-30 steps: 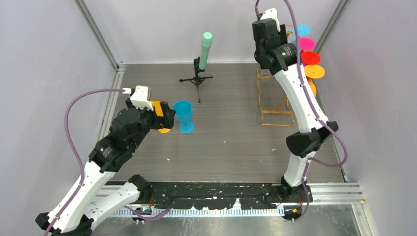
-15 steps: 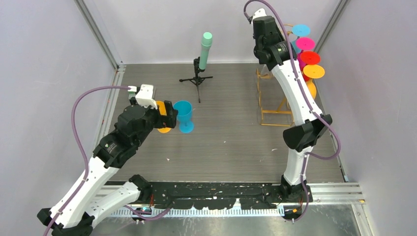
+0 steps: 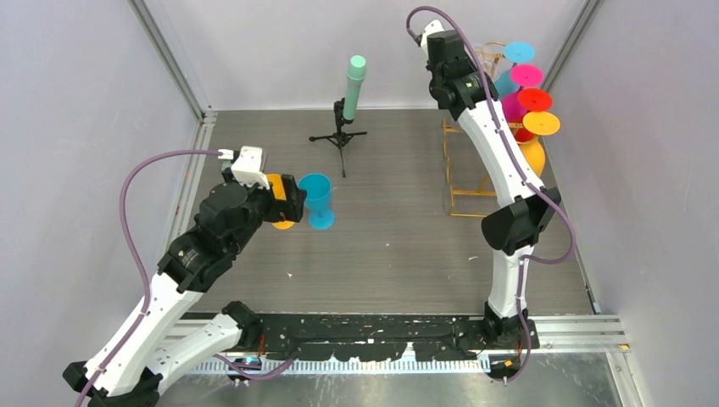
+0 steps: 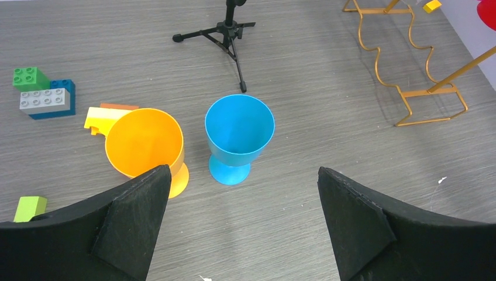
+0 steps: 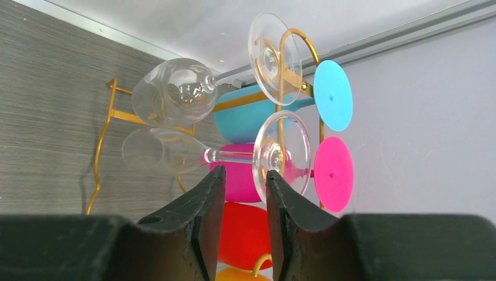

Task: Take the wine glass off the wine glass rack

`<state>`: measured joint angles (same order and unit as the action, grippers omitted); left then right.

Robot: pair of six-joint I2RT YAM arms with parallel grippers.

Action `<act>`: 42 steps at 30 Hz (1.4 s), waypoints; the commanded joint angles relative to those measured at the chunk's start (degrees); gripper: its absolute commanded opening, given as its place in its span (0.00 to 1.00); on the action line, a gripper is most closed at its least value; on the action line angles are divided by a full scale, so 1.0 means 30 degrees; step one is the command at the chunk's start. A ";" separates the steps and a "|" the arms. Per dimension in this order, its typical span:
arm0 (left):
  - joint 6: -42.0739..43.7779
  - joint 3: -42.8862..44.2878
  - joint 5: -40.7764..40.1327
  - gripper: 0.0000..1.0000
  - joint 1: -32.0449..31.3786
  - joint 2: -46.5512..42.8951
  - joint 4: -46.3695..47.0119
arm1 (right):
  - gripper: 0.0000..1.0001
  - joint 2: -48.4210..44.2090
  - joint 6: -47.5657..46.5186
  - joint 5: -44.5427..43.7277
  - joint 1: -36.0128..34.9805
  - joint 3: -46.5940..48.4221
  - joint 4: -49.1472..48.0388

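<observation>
Right gripper (image 5: pixel 245 175) just under wine glass (image 5: pixel 159 152)

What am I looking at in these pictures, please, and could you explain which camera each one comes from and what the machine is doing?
These are two robot arms bolted at the near edge of a table. The wide picture comes from a fixed camera above and behind them; the other two come from cameras on each wrist, so the black wedges at the bottom are that arm's own fingers. The left claw gapes wide and empty, facing an orange cup and a blue cup; toy bricks and a small tripod stand nearby. The right claw is raised to the gold wine glass rack, fingers narrowly apart just below the stem of a clear wine glass hanging there. Neither claw seems to hold anything.
</observation>
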<state>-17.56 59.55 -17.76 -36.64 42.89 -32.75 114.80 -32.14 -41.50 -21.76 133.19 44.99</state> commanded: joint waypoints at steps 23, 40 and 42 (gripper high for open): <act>-0.0035 -0.0126 0.0265 1.00 0.0081 0.0202 0.1176 | 0.09 -0.0044 -0.3570 -0.0821 0.0820 -0.1334 -0.2972; -0.0123 -0.0498 0.0558 1.00 0.0080 0.0715 0.1191 | 0.18 -0.0778 -0.3538 -0.0239 0.0632 -0.2157 -0.3411; -0.0123 -0.0528 0.0599 1.00 0.0078 0.0675 0.1220 | 0.19 -0.0817 -0.3446 -0.0144 0.0632 -0.2176 -0.3306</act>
<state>-17.65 58.48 -16.49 -36.64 45.52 -32.32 114.78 -44.05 -43.35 -20.03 127.17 35.44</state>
